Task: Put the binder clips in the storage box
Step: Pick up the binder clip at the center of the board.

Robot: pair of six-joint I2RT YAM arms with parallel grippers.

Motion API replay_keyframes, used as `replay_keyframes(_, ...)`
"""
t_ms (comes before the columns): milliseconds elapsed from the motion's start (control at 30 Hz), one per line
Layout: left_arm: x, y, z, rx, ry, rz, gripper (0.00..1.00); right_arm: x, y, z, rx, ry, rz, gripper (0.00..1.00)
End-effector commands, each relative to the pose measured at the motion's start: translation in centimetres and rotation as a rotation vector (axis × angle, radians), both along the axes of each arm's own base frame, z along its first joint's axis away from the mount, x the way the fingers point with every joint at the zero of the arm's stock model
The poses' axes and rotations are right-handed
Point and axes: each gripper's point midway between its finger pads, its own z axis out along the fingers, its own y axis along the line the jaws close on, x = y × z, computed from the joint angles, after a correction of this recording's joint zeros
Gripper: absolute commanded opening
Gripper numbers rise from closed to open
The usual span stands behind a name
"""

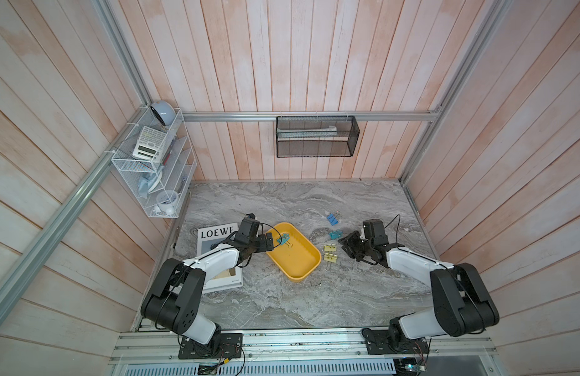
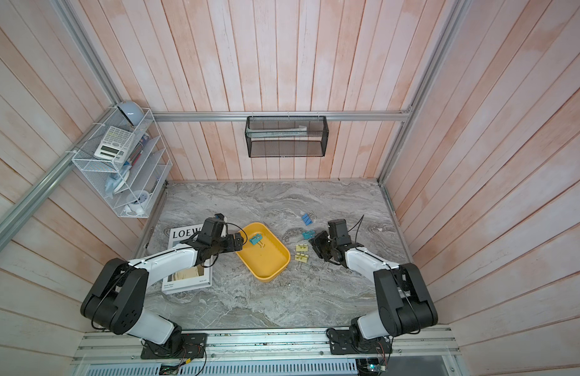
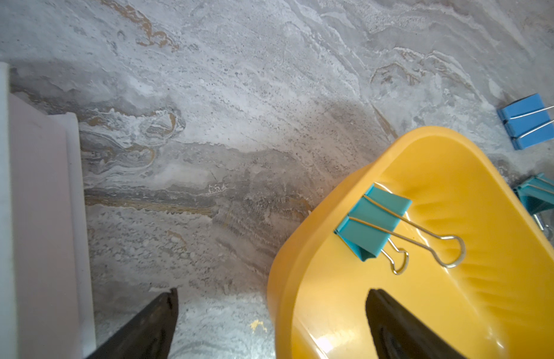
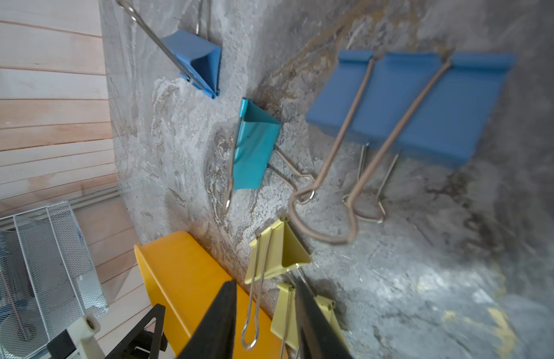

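The mustard storage box lies mid-table with one teal binder clip inside it. My left gripper is open and straddles the box's left rim. To the right of the box, on the table, lie a blue clip, a teal clip and two pale yellow clips. My right gripper hovers by the yellow clips with its jaws apart and nothing between them. A second blue clip shows large and blurred under that wrist.
A LOEWE magazine lies under the left arm. A white wire rack hangs on the left wall. A black mesh basket hangs on the back wall. Wooden walls close the table in on three sides.
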Motion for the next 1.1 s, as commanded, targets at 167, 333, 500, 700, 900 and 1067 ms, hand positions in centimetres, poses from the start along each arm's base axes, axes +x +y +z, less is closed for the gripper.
replay_keyframes(167,-0.8,0.6,-0.8,0.030,0.025,-0.012,1.00,3.0,1.0,1.2,0.093,-0.060,-0.008,0.35)
replay_keyframes(333,-0.7,0.6,-0.9,0.031,0.027,-0.013,1.00,3.6,1.2,2.1,0.099,-0.081,-0.006,0.35)
replay_keyframes(500,-0.7,0.6,-1.2,0.033,0.033,-0.015,1.00,4.1,0.7,1.8,0.096,-0.069,-0.023,0.35)
replay_keyframes(700,-0.7,0.5,-1.1,0.033,0.033,-0.015,1.00,4.9,0.3,1.3,0.082,-0.056,-0.033,0.34)
replay_keyframes(900,-0.6,0.5,-0.9,0.030,0.029,-0.014,1.00,5.3,0.0,0.4,0.078,-0.034,-0.045,0.33)
replay_keyframes(1067,-0.7,0.6,-1.0,0.034,0.034,-0.014,1.00,5.6,-0.1,0.0,0.071,-0.024,-0.046,0.28)
